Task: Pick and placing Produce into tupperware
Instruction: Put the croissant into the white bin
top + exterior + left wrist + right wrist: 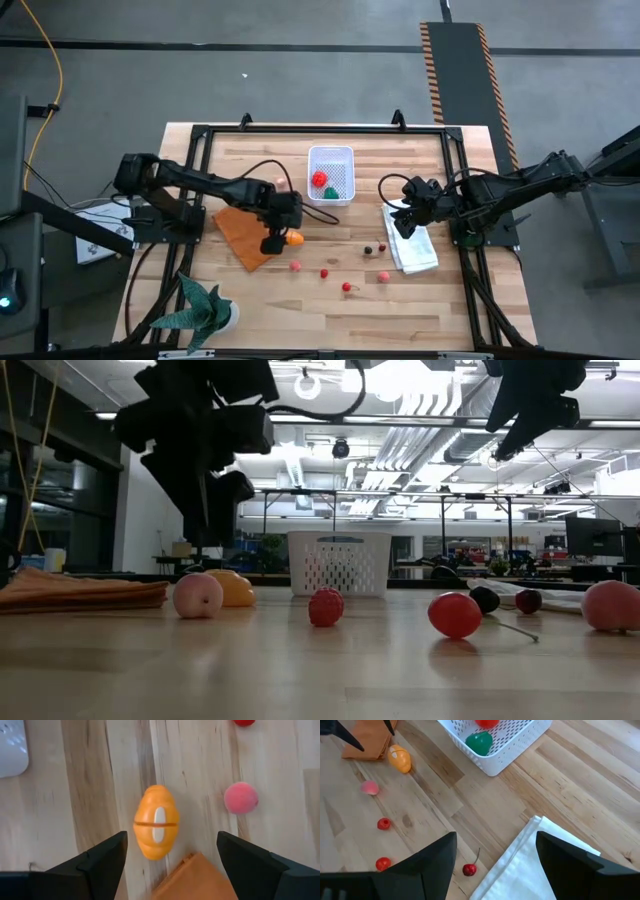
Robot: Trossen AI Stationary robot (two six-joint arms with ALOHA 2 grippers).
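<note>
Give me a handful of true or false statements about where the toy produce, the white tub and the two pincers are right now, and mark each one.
1. The white perforated plastic tub holds a round red piece and a green piece. True.
2. The left pincer is shut on the orange oval toy piece. False: its fingers stand open, and the piece lies on the wooden table between them.
3. The right pincer is open above the folded white cloth. True.
4. The pink ball is inside the tub. False: it lies on the table near the orange piece.
5. The flat orange-brown cloth lies beside the left pincer. True.
</note>
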